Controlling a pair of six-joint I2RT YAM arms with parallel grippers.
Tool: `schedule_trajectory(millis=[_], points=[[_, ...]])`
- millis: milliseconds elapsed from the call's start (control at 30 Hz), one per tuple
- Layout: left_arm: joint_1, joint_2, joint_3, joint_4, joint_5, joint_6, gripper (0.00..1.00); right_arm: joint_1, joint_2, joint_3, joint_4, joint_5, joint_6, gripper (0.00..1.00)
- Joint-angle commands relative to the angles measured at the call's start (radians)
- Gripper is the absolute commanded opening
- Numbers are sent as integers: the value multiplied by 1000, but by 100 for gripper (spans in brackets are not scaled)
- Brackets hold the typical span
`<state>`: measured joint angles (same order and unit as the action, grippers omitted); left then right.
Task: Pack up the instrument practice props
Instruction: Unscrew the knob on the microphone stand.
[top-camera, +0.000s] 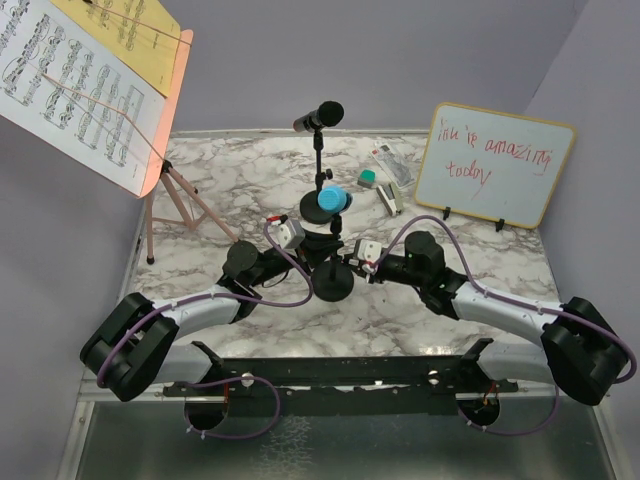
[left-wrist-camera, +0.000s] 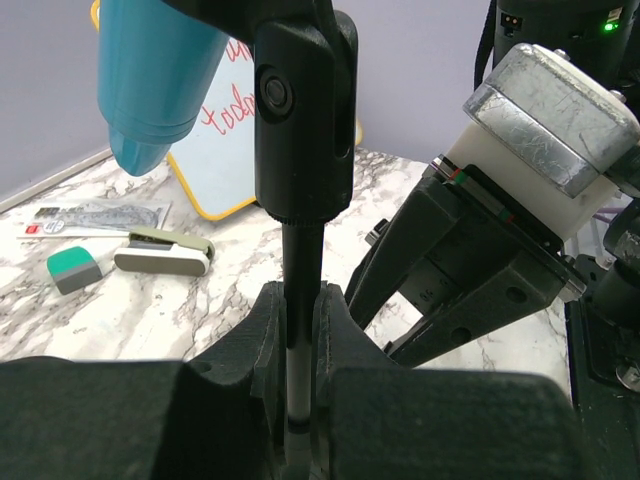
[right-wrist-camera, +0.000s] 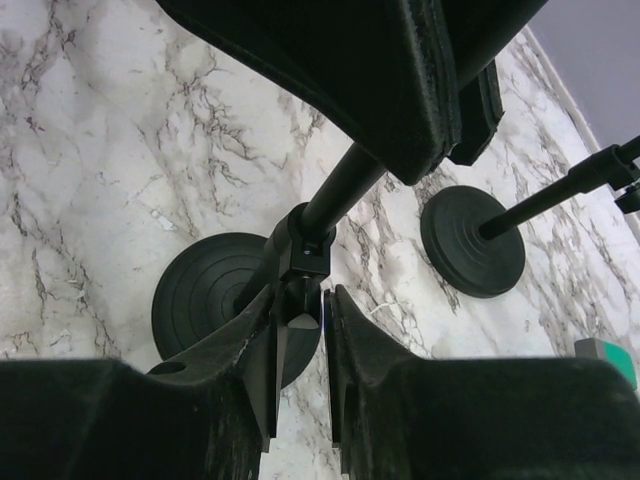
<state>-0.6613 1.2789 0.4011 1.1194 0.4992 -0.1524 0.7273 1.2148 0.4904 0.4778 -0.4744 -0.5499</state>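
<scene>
Left wrist view shows my left gripper (left-wrist-camera: 300, 330) clamped tight on the thin shaft of the near black round-based mic pole (left-wrist-camera: 300, 255), the blue plastic microphone (left-wrist-camera: 155, 75) clipped above it. My right gripper (right-wrist-camera: 300, 335) straddles that pole's collar low by its ribbed base, jaws narrowly apart, and I cannot tell whether they pinch it. The pole stands mid-table on the white marble tabletop (top-camera: 250, 180), just near of the black handheld microphone (top-camera: 318, 117)

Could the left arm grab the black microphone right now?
Probably not yet: the left gripper is shut on the near mic pole, and the black microphone sits farther back.
</scene>
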Motion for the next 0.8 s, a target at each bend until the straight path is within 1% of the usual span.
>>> schedule_trajectory(millis=[0,300,433,533,667,767], points=[[-7,-20,5,26,-13,25,0,6,-22,38,-41,20,-17,25],[-6,-24,8,1,-41,31,0,6,-25,54,-91,25,-44,1],[-6,-26,17,-24,-66,29,0,6,-23,72,-141,50,-113,0],[-7,-20,28,-40,-95,10,0,11,-29,75,-141,104,-177,1],[-6,-10,45,-72,-146,-32,0,67,-15,98,-176,256,-347,1],[-5,-3,54,-91,-179,-63,0,109,12,98,-163,365,-516,1]])
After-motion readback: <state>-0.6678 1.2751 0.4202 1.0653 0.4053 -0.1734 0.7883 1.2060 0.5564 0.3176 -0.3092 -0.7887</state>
